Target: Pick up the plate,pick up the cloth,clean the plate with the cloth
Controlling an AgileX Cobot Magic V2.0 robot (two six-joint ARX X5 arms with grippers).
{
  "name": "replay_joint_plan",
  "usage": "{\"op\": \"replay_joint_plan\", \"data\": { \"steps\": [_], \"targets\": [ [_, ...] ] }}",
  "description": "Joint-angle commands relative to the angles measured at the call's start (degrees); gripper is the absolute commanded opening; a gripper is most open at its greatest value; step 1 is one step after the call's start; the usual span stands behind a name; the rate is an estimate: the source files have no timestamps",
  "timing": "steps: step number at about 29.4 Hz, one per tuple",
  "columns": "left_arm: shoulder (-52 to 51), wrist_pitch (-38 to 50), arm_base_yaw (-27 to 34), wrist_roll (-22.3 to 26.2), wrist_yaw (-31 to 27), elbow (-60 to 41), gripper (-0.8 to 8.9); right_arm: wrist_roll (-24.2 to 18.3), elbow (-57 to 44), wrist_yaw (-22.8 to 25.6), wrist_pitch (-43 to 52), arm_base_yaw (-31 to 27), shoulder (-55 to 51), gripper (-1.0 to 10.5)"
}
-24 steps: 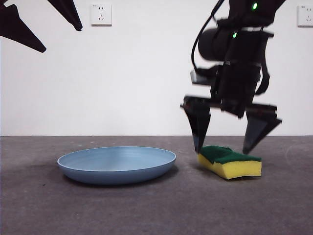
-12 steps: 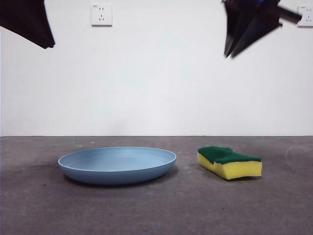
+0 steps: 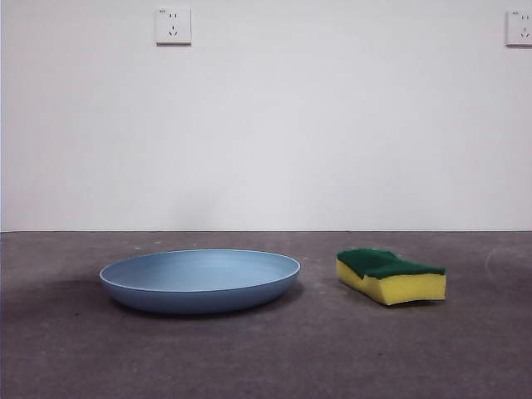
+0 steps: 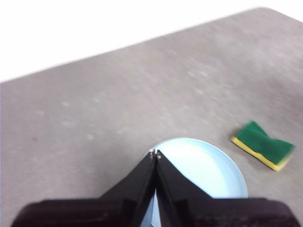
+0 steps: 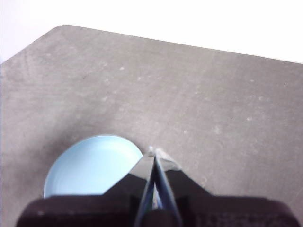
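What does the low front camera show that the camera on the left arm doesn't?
Only the front view shows the white wall with its two sockets, and the sponge's yellow side under the green top. Only the left wrist view shows the left gripper, jaws shut, high above the plate. Both show the light-blue plate and the sponge apart on the grey table, neither one held.

White wall (image 3: 332, 125), two sockets (image 3: 173, 26), grey tabletop (image 3: 266, 349)
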Motion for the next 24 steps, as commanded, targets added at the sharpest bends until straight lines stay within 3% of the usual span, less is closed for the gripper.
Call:
{"op": "replay_joint_plan", "data": {
  "steps": [1,6,10,24],
  "targets": [
    [-4.6,4.3,-0.8,-0.4,-0.7,-6.4,-0.08,-0.2,-7.3,0.8,4.7,1.6,-2.9,-0.1],
    [-11.0,13.6,-1.5,-0.9,-0.6,-18.5,-0.08,1.5,-19.2,0.9,14.0,2.0,-7.1,-0.1],
    [-12.9,17.6,-1.5,-2.2,-0.5,-25.4,-0.08,1.5,-21.8,3.7,14.5,1.9,-6.7,0.0],
    [-11.8,15.0,-1.5,-3.3,-0.6,-26.3,-0.03,1.5,-21.8,3.6,14.1,1.8,-6.3,0.0]
  ]
}}
